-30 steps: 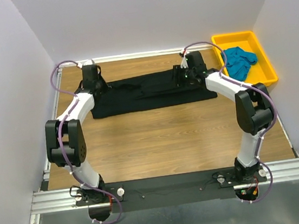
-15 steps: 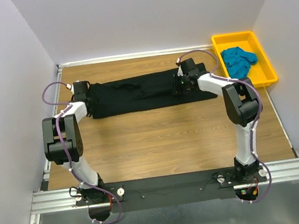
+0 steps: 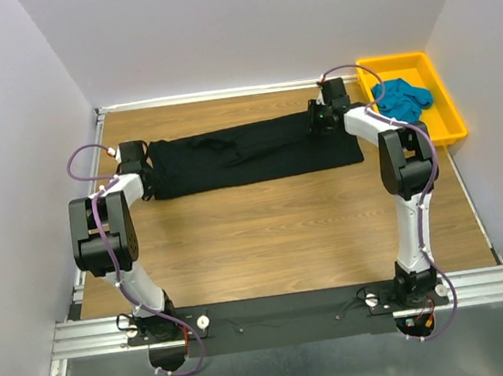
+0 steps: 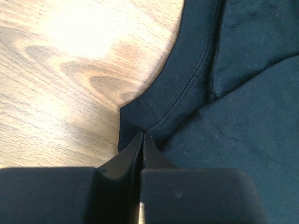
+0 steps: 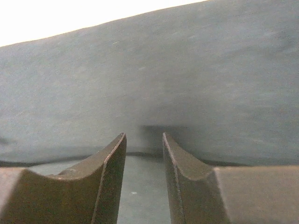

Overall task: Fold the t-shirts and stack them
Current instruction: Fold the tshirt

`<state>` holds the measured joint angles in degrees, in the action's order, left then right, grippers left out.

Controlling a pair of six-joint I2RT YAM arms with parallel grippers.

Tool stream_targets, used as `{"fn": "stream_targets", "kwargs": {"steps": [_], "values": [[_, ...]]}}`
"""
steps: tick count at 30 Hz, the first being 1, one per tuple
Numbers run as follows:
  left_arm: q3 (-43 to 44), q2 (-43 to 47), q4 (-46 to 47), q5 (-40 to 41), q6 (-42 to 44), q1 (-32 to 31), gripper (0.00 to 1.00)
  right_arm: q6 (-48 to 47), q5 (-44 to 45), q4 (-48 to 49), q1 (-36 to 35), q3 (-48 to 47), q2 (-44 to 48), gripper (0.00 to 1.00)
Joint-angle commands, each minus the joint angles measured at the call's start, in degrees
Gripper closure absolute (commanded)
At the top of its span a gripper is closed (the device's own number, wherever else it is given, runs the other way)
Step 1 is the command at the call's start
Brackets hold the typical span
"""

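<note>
The black t-shirt (image 3: 247, 152) lies as a long folded band across the far half of the table. At its left end my left gripper (image 3: 146, 171) rests low, and in the left wrist view it (image 4: 142, 135) is shut, its tips pinching the cloth (image 4: 233, 116) just below the stitched neckline. My right gripper (image 3: 321, 121) is over the right part of the shirt. In the right wrist view it (image 5: 144, 136) stands open, with dark cloth (image 5: 149, 84) rising in front of the tips and lying under them. The teal-blue t-shirt (image 3: 401, 101) lies crumpled in the tray.
A yellow plastic tray (image 3: 407, 60) stands at the far right corner, close to the right arm's wrist. Purple cables loop off both arms. White walls close in the table at the back and sides, and bare wood stretches from the shirt to the arm bases.
My left gripper slid from the shirt's far-left corner to its left end and shut on the cloth. My right gripper moved right and farther back, still over the shirt's right part, narrowing somewhat.
</note>
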<state>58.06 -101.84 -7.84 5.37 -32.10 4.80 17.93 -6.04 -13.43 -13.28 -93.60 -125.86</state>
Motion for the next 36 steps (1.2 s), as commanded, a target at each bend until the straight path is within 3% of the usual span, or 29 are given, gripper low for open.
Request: {"fn": "stream_targets", "kwargs": {"steps": [1, 5, 11, 12, 14, 16, 17, 24, 36], "values": [[0.65, 3.83, -1.39, 1.58, -0.25, 0.56, 0.85, -0.79, 1.39, -1.33, 1.15, 0.43, 3.68, 0.55], [1.52, 8.14, -2.36, 0.97, -0.42, 0.39, 0.66, -0.54, 0.42, -1.42, 2.02, 6.31, 9.49, 0.53], [2.41, 11.40, -1.83, -2.63, -0.07, -1.10, 0.48, 4.65, -2.57, -1.33, 6.15, 18.00, 17.31, 0.51], [2.32, 10.97, -1.57, -4.29, 0.02, -1.19, 0.40, 5.79, -2.66, -1.16, 6.68, 19.41, 18.01, 0.51], [2.58, 9.12, -1.04, -5.02, -0.16, -1.28, 0.39, 6.41, -1.79, -1.16, 8.18, 22.39, 19.51, 0.51], [2.76, 6.75, -0.78, -6.77, -0.42, -1.37, 0.47, 7.38, -0.73, -1.07, 10.01, 23.99, 20.22, 0.51], [2.76, 5.87, -0.60, -6.86, -0.60, -1.37, 0.57, 7.55, -0.38, -0.98, 10.72, 25.39, 20.65, 0.51], [1.71, -0.46, -0.60, -5.81, -1.48, -1.37, 0.99, 8.96, 1.03, 0.51, 14.94, 30.31, 21.01, 0.52], [-8.84, 2.78, -4.38, 1.58, -1.48, 4.77, 1.00, 12.92, -1.06, 0.25, 21.89, 41.83, 28.73, 0.52]]}}
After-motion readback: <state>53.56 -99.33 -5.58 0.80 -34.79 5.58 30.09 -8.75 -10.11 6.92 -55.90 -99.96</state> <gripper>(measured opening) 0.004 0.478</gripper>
